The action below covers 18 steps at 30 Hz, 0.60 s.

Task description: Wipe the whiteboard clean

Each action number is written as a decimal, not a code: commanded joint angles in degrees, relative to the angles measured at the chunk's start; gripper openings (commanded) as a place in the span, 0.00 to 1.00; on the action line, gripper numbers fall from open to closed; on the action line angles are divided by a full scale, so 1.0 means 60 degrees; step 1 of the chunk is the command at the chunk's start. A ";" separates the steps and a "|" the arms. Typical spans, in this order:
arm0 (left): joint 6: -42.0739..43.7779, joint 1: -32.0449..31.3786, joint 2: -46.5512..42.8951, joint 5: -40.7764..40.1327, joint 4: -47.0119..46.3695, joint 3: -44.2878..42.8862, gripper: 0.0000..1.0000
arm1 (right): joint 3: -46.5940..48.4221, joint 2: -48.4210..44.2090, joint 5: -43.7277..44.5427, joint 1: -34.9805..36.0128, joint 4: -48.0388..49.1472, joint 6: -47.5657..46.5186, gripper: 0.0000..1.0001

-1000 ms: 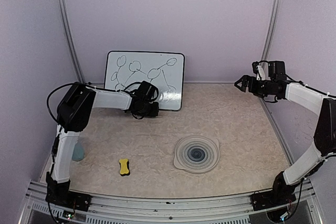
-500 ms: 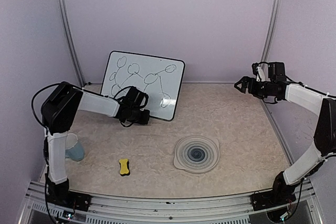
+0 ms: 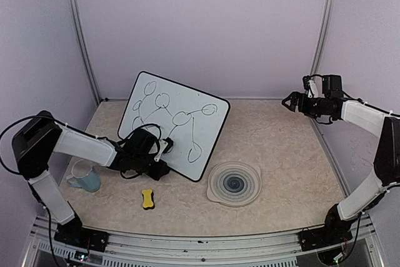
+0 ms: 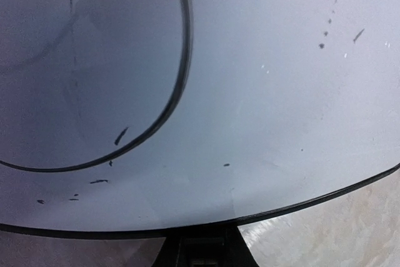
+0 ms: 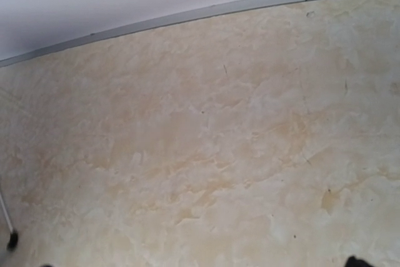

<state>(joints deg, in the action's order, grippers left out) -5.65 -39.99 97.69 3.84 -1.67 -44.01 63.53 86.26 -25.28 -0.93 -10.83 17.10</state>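
Stage of the task: preparation, with no erasing yet visible. The whiteboard (image 3: 178,136) stands tilted over the left half of the bench (image 3: 281,154), its top reaching back to the far edge. Its drawn face is turned up towards the overhead camera and its lowest corner is just beside the ringed plate (image 3: 215,197). Whether that corner rests on the bench cannot be told.

The left tool (image 3: 164,153) is closed on the board's lower, near edge. In the left wrist view the black frame crosses just above the tool body, and the white face fills everything beyond it.

The marker loops (image 3: 162,99) and their connecting lines cover the board from top to bottom, unbroken. Up close one loop's stroke is crisp, with only stray specks beside it, so none of the drawing appears wiped.

A small yellow block (image 3: 147,199) (probably the eraser, though that is only a judgement) lies untouched near the near edge, left of centre, apart from both tools. A pale blue cup (image 3: 84,179) sits by the left edge.

The right tool (image 3: 291,100) hangs above the far right corner with its fingers apart, holding nothing; its camera sees only bare bench.

Left to do: settle the board, take up a wiper, and remove the whole drawing.
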 commanded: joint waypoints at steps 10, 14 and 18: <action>0.0140 -0.2201 -0.1078 0.1761 -0.0797 0.1400 0.00 | -0.0216 -0.0314 -0.0417 -0.0194 0.0082 -0.0441 1.00; 0.0610 -0.2717 -0.0451 0.2253 -0.1309 0.1160 0.00 | -0.0199 -0.0228 -0.0616 -0.0199 0.0153 -0.0395 1.00; 0.1640 -0.2933 0.0314 0.2782 -0.1374 0.0571 0.00 | -0.0150 -0.0236 -0.0651 -0.0219 0.0135 -0.0393 1.00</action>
<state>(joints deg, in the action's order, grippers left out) -3.51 -55.02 95.00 10.92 -7.77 -37.69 62.98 85.71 -27.99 -1.43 -10.83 15.42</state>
